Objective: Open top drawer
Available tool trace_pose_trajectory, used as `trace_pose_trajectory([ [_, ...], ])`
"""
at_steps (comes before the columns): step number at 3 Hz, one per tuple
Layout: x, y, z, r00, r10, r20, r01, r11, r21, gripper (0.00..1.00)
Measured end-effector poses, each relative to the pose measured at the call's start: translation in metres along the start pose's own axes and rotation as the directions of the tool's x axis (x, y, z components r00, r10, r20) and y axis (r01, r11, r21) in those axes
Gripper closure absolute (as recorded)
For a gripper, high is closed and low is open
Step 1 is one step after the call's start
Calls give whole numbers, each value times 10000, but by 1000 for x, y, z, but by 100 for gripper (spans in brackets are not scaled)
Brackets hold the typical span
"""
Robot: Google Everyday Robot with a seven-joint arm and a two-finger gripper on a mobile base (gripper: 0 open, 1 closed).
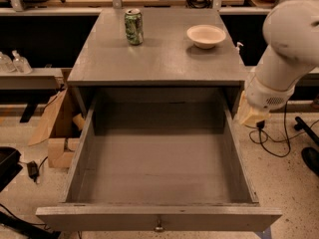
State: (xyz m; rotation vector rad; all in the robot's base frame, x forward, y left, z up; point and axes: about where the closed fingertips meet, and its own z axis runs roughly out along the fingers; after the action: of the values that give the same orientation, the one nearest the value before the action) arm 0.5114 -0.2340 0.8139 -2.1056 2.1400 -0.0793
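Note:
The top drawer of the grey cabinet stands pulled far out toward me, its plain grey inside bare. Its front panel runs along the bottom of the view with a small round metal knob at centre. My gripper hangs at the end of the white arm outside the drawer, just beyond its right wall, and holds nothing that I can see.
On the cabinet top stand a green can and a white bowl. A cardboard box sits on the floor at the left. Cables lie on the floor at the right.

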Motion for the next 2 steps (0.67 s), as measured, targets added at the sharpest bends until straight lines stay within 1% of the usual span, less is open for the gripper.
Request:
trace_pose_trajectory([
  [1,26,-19,-55,9994,-333,137,317,9945,994,100],
  [2,49,-14,-102,9990,-442,21,430,9805,1920,100],
])
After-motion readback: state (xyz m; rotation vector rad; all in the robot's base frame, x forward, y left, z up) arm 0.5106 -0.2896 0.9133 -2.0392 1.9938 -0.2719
